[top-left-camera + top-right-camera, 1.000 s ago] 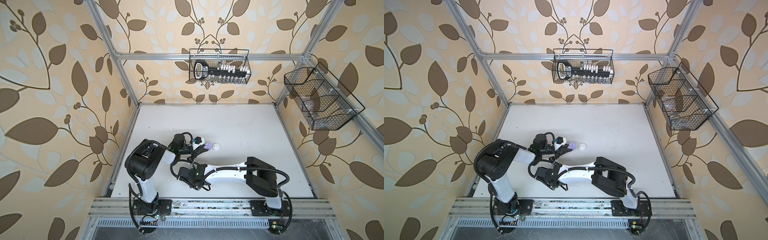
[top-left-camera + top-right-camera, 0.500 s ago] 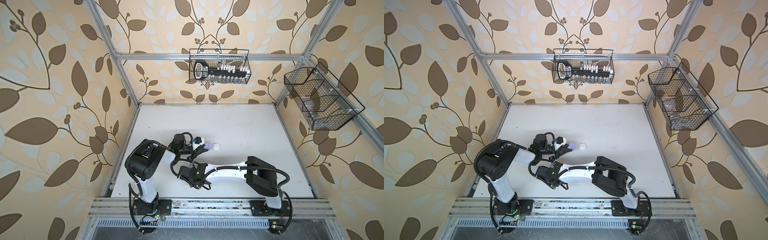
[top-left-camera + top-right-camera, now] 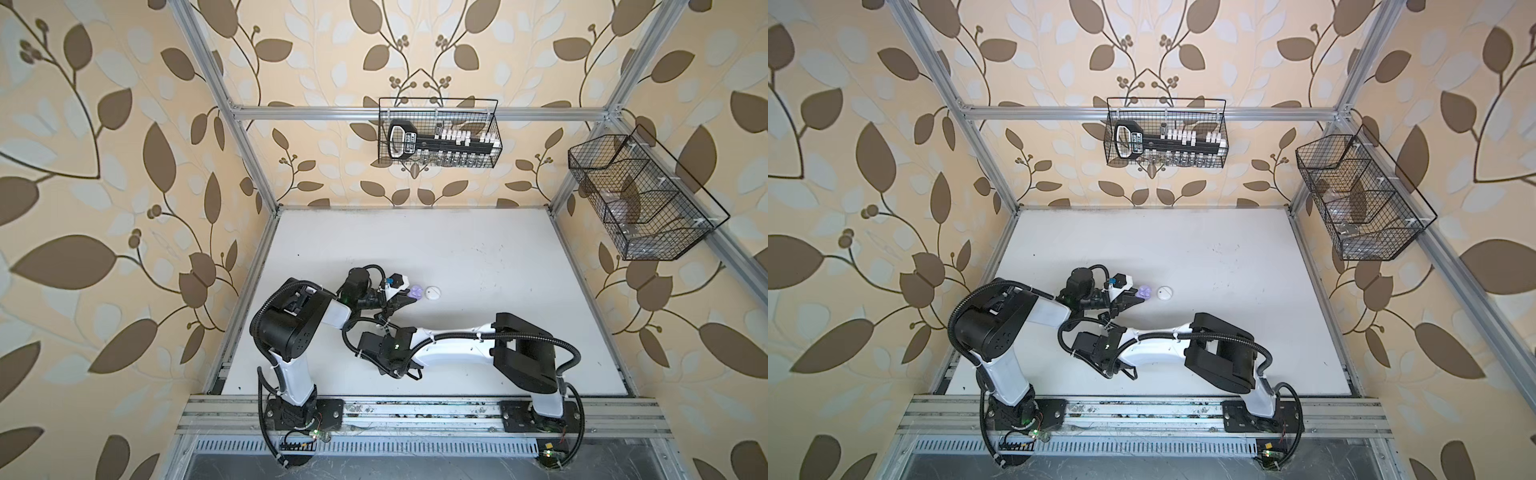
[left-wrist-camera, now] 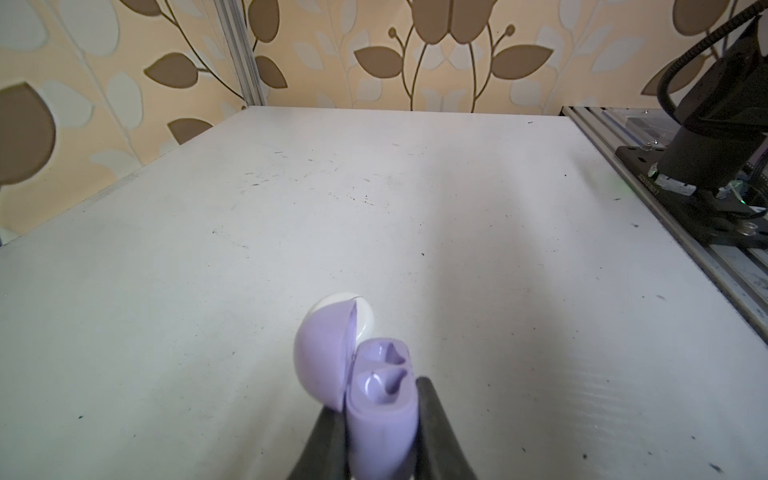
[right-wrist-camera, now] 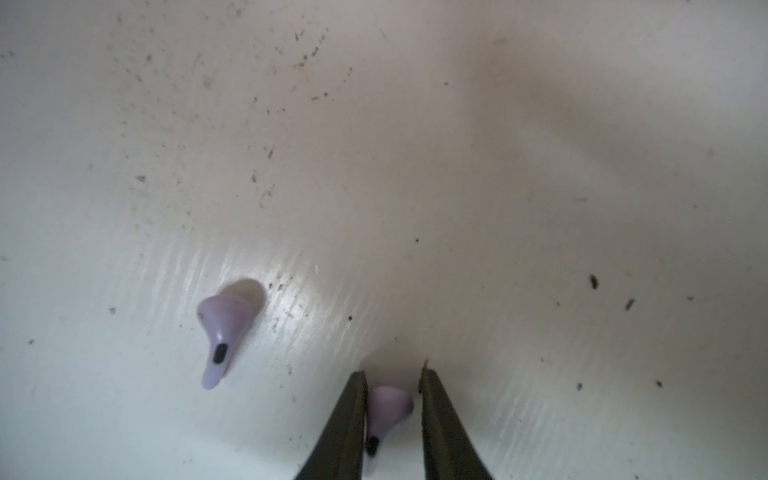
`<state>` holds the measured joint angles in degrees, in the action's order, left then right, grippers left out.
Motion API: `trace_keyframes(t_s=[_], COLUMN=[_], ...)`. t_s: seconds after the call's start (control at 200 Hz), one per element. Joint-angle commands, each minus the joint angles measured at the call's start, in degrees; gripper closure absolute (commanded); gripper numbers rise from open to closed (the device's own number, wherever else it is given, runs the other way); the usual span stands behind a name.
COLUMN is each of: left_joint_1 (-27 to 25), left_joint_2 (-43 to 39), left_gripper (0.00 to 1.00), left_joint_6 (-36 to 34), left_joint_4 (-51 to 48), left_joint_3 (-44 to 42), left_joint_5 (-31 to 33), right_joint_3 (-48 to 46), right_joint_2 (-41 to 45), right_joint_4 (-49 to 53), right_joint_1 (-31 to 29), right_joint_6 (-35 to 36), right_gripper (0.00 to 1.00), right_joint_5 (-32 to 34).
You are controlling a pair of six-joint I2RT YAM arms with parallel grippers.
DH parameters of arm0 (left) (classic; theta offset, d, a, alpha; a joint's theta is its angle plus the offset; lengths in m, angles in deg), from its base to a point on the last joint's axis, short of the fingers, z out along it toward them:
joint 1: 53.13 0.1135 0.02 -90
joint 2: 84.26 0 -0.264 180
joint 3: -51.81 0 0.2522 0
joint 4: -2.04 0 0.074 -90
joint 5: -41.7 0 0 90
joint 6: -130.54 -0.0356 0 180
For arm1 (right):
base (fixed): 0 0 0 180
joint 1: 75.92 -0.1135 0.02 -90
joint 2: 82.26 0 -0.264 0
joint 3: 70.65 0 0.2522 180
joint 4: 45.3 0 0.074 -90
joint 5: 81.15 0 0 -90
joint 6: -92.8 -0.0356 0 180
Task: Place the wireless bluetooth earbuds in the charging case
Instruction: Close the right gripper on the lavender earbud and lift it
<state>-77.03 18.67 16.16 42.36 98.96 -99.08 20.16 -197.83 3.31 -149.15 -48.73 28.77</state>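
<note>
- Leaf-papered walls (image 3: 124, 166) enclose a white, speckled surface (image 3: 478, 257).
- Left of centre, the left pincer (image 4: 376, 395) clamps the lavender case (image 4: 382, 419). Its lid (image 4: 322, 353) is swung open and both sockets (image 4: 376, 384) are empty.
- Just right of it lies a shut white case (image 3: 433, 293).
- Reaching across to the near left, the right pincer (image 5: 394, 374) points down, narrowly open astride one lavender earbud (image 5: 390, 405) on the surface. One finger (image 5: 349, 419) touches it and the other shows a gap, so nothing is pinched yet.
- Close by lies a second earbud (image 5: 224, 328), loose.
- The step in hand, I judge, is grasping the straddled earbud.
- Centre on the bulb and close gently so it cannot squirt out.
- Lift straight, then match the stem to a socket.
</note>
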Motion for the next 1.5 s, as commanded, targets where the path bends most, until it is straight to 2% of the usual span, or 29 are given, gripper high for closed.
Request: trace_keyframes(t_s=[0.0, 0.565, 0.905, 1.495], left_joint_1=[0.8, 0.8, 0.8, 0.7], left_joint_2=[0.3, 0.3, 0.4, 0.3], left_gripper=[0.99, 0.98, 0.98, 0.98], left_joint_6=[0.3, 0.2, 0.2, 0.2], left_joint_4=[1.8, 2.0, 1.8, 1.9], left_joint_3=[0.5, 0.4, 0.5, 0.4], left_joint_5=[-1.1, -1.2, -1.2, -1.2], right_joint_3=[-2.5, -3.8, -4.1, -5.3], right_joint_2=[-0.5, -0.2, 0.2, 4.8], right_joint_4=[1.2, -0.1, -0.3, -0.7], right_joint_1=[-0.2, -0.2, -0.2, 0.0], right_joint_6=[-1.0, -2.3, -2.3, -3.0], right_gripper=[0.74, 0.75, 0.8, 0.82], right_joint_5=[-1.9, -2.6, -2.7, 1.6])
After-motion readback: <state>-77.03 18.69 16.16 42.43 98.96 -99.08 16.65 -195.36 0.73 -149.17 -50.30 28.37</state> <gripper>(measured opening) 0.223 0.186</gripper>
